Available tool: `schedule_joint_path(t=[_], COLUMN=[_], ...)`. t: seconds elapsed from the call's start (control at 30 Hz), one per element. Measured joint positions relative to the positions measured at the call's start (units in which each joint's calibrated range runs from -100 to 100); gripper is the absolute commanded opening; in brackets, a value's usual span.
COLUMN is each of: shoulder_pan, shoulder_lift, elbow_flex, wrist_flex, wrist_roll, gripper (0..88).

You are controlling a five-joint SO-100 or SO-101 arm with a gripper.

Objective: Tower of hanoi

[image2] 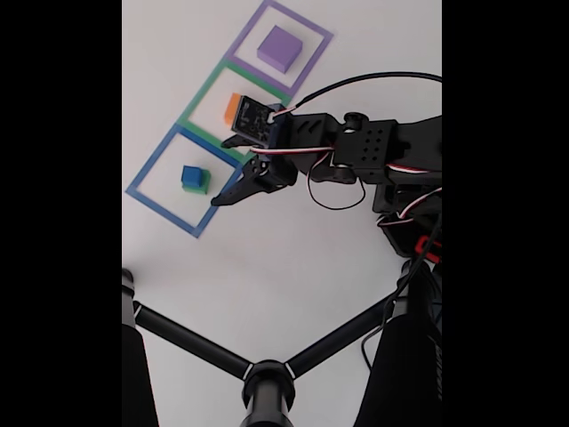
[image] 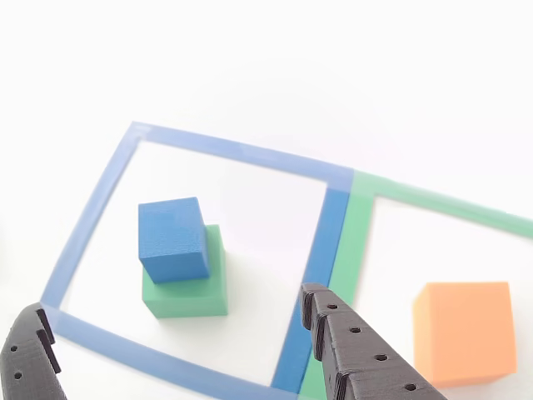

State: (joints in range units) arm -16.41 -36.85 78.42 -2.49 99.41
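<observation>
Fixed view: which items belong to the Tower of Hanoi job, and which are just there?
Job:
blue cube on green block
orange block
purple block
tool, open and empty
blue, green and purple square outlines

Just there:
black tripod
arm cables

four blocks: one purple block (image2: 278, 47), one orange block (image: 463, 332), one green block (image: 190, 283), one blue cube (image: 172, 239); three square outlines (image2: 182, 177); one arm (image2: 356, 151).

Arm (image2: 373, 151) stretched leftward, pincer (image: 175, 329) empty, jaws spread
</observation>
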Motion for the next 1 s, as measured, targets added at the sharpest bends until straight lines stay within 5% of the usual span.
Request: schedule_joint_path(t=[0.53, 1.0], shoulder_pan=[-3.03, -2.95], shoulder_lift=[15.7, 29.21], elbow_flex=[4.0, -3.74], wrist_flex=[-26.32, -31.86], wrist_roll=[0.0, 0.0], gripper=[36.6, 35.2])
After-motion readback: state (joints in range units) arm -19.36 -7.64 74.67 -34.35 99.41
